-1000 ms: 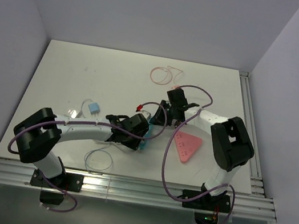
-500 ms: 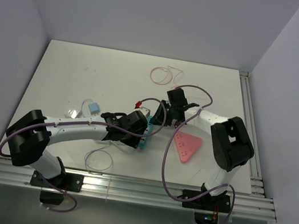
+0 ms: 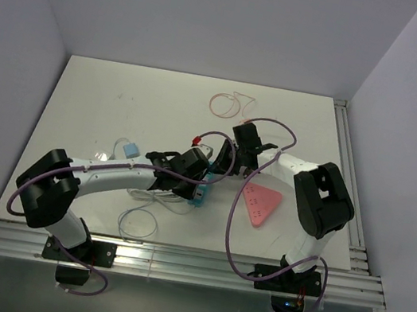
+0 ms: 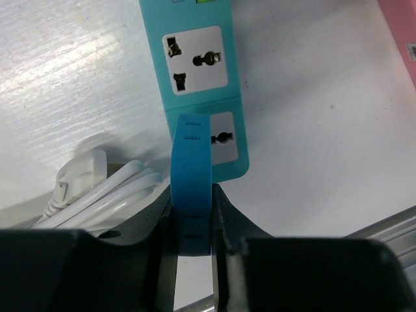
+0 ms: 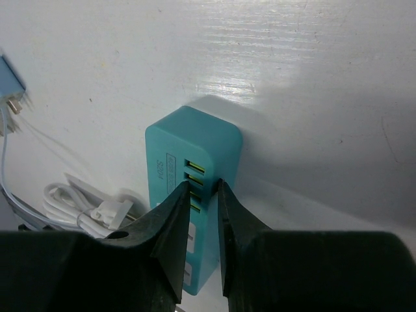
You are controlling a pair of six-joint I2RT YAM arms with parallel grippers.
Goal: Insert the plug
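1. Left gripper [image 4: 192, 214] - jaws clamped on a blue rectangular plastic plug [image 4: 192, 162], whose tip covers the near-end socket of the teal plastic power strip [image 4: 201, 104].
2. Right gripper [image 5: 201, 195] - fingers a sliver apart, gripping nothing, tips at the strip's far end, probably touching.
3. Coiled white cable [image 4: 97, 188] lies left of the strip.
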